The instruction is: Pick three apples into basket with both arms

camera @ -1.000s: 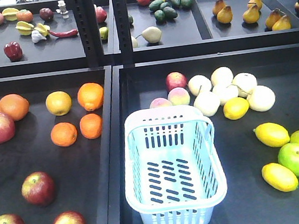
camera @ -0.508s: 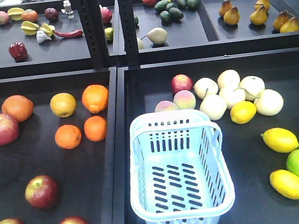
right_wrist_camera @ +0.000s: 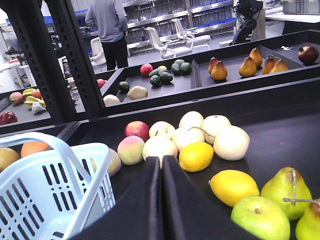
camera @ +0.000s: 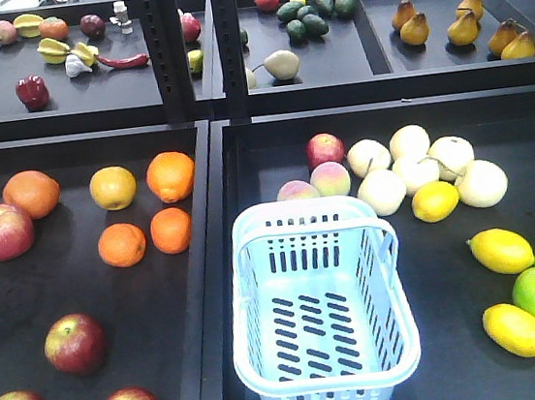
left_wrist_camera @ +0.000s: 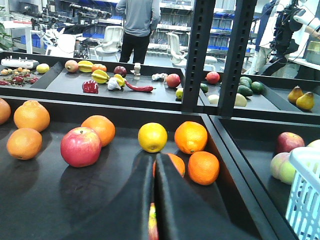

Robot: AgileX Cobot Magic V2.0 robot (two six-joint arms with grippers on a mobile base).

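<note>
Holding itself shut, my left end effector (left_wrist_camera: 154, 165) has its two dark fingers (left_wrist_camera: 125, 210) meeting along a thin seam with nothing clamped between them. A sliver of red and yellow shows low in that seam, too small for me to name. Right behind the fingertips sits an orange (left_wrist_camera: 175, 162), half hidden, with a second orange (left_wrist_camera: 203, 167) just beside it on the right and more citrus farther ahead. Ahead and to the left lies a pinkish-red apple (left_wrist_camera: 80, 146). Far to the right, past the tray divider (left_wrist_camera: 240, 170), the basket (left_wrist_camera: 306, 195) edges into view. My right end effector (right_wrist_camera: 161, 165) is also closed on itself, its fingers pressed flat together. Just beyond its tips are a pale round fruit (right_wrist_camera: 160, 147) and a lemon (right_wrist_camera: 196, 156) touching it, and a peach (right_wrist_camera: 131, 150) lies ahead to the left. Near me on the right lie a second lemon (right_wrist_camera: 232, 186), a pear (right_wrist_camera: 285, 190) and a green apple (right_wrist_camera: 261, 217). The basket stands close on this end effector's left with its handle (right_wrist_camera: 65, 150) raised. From the front, the three apples (camera: 74, 343) lie apart from one another on the left-hand tray (camera: 163, 301), on my left end effector's side. All three are outside the basket, which stands across the divider in the right-hand tray.
</note>
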